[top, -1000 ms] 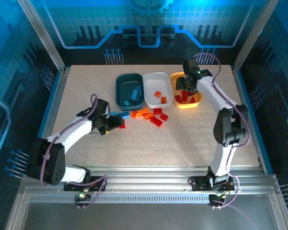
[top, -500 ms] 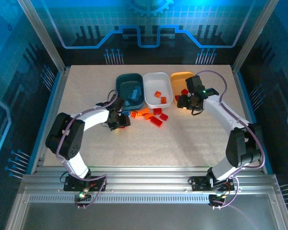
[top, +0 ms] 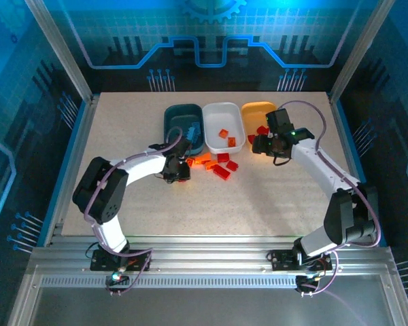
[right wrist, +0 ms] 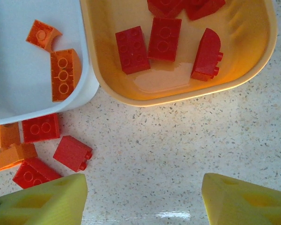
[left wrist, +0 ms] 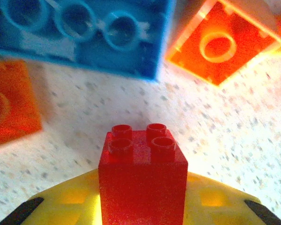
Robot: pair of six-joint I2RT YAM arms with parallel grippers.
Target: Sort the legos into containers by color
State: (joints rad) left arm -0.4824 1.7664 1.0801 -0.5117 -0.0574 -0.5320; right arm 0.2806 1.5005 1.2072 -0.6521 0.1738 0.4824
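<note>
1 red 2x2 brick (left wrist: 143,180), pinched between the left fingers (left wrist: 65,206), looks light, rigid and slick; its flat side walls likely grip best. Right fingers (right wrist: 42,201) spread wide, empty, yellow-orange tub (right wrist: 246,51) just beyond them.

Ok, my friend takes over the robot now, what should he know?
Left gripper: shut on a red brick, by the loose pile.
Right gripper: open, empty, near the yellow tub.
Done: blue bricks in the teal tub, orange bricks in the white tub, red bricks in the yellow tub.
Left: the held brick, plus the pile: red, orange, one blue brick.
</note>
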